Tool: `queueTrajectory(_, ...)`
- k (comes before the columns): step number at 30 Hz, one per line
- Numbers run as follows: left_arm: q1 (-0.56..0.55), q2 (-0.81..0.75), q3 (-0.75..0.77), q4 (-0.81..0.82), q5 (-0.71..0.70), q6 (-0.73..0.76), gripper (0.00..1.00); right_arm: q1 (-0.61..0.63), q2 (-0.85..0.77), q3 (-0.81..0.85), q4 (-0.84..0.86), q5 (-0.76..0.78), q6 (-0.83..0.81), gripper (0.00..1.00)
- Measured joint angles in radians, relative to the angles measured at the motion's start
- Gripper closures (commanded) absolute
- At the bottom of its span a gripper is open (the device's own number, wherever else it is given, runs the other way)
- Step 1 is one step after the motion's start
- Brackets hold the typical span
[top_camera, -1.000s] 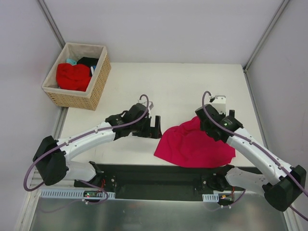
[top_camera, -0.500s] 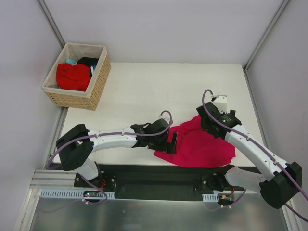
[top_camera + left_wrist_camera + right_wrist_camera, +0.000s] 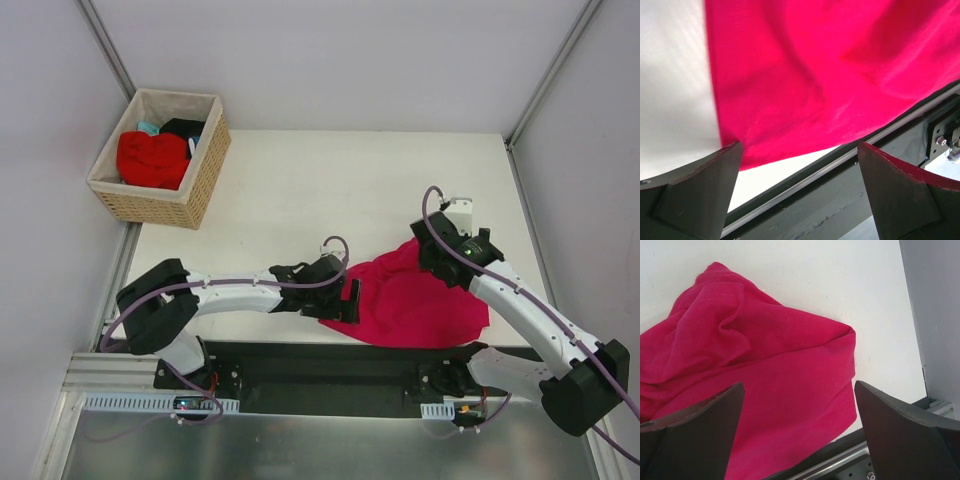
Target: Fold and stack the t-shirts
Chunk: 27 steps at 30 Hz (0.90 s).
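A crimson-pink t-shirt (image 3: pixel 415 305) lies crumpled near the table's front edge, right of centre. It also shows in the left wrist view (image 3: pixel 810 75) and the right wrist view (image 3: pixel 765 370). My left gripper (image 3: pixel 350 300) is open at the shirt's left edge, low over the table, holding nothing. My right gripper (image 3: pixel 440 270) is open above the shirt's upper right part, holding nothing. A brighter red t-shirt (image 3: pixel 152 158), a black one (image 3: pixel 186 128) and a bit of teal one (image 3: pixel 148 127) lie in the basket.
A woven wicker basket (image 3: pixel 205 170) stands on the table's back left corner. A black rail (image 3: pixel 330 365) with the arm bases runs along the front edge. Grey walls close in left, back and right.
My left arm moved a little right and toward the front edge, and down at the shirt's left edge. The right gripper stayed in place over the shirt. The shirt's top has not changed.
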Motion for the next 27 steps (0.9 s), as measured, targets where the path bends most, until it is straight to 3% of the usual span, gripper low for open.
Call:
queueTrajectory(11, 0.000, -0.145, -0.025, -0.029, -0.062, -0.020, 0.01, 0.000, 0.010, 0.000, 0.022, -0.025, -0.008, 0.04)
queueTrajectory(24, 0.000, -0.068, -0.077, -0.002, -0.090, -0.070, 0.01, 0.000, -0.012, 0.000, 0.021, -0.027, -0.010, 0.04)
queueTrajectory(27, 0.001, -0.056, -0.076, 0.028, -0.089, -0.076, 0.05, 0.000, -0.014, -0.001, 0.022, -0.027, -0.009, 0.04)
